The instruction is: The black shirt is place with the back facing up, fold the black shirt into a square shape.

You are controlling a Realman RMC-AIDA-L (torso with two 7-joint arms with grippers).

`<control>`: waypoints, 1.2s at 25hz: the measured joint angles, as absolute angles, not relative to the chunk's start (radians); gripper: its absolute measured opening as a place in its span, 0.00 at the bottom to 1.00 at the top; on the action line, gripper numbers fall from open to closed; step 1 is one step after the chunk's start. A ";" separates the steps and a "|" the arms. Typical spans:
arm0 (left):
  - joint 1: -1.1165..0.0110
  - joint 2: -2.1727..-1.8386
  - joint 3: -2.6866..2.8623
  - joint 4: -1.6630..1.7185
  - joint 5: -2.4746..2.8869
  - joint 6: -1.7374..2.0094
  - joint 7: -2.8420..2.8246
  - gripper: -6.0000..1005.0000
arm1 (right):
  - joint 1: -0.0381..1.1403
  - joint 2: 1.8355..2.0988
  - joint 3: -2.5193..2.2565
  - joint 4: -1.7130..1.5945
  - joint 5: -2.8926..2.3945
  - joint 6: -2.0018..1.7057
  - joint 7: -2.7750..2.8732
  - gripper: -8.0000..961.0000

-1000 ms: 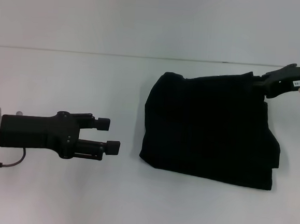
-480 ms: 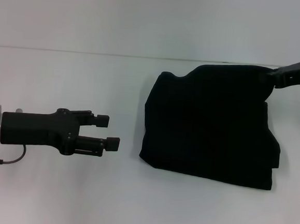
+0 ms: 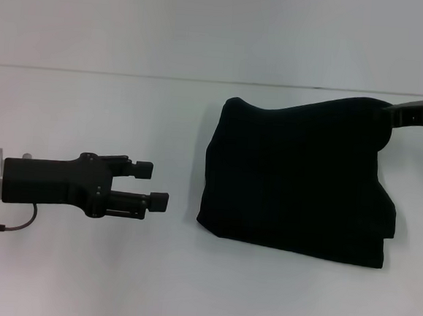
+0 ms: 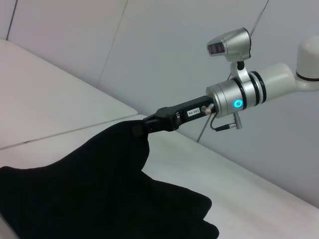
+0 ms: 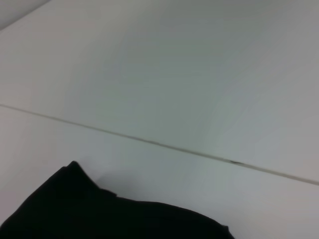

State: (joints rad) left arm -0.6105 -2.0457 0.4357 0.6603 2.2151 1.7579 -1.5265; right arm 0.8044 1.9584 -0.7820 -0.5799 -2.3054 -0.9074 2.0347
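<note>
Head view: the right gripper [image 3: 392, 114] is pinching a far corner of the black shirt [image 3: 298, 179], lifting it for a fold; the left gripper [image 3: 156, 185] is idling well apart, fingers spread, empty.

Left wrist view: the cloth is hanging from those clenched fingertips; next, I judge, letting it go.

Right wrist view: cloth [image 5: 99, 214] is showing only at the bottom.

White tabletop [image 3: 115, 267] filled the lower view, met another white tabletop panel [image 3: 207, 26] along one straight seam. Lighting was even, shadows soft.
</note>
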 joint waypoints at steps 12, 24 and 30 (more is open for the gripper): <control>-0.614 -2.040 0.424 0.661 2.214 1.751 -1.537 0.86 | 0.773 1.991 -0.692 -0.697 -2.295 -0.868 2.036 0.26; -0.612 -2.040 0.425 0.666 2.207 1.770 -1.537 0.86 | 0.712 1.922 -0.643 -0.797 -2.285 -1.315 2.266 0.68; -0.609 -2.038 0.424 0.670 2.207 1.770 -1.532 0.86 | 0.677 1.863 -0.638 -0.710 -2.297 -1.441 2.352 0.75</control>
State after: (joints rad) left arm -0.6091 -2.0382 0.4237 0.6698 2.2073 1.7704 -1.5320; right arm 0.6773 1.8632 -0.6379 -0.7102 -2.2970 -1.4405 2.3517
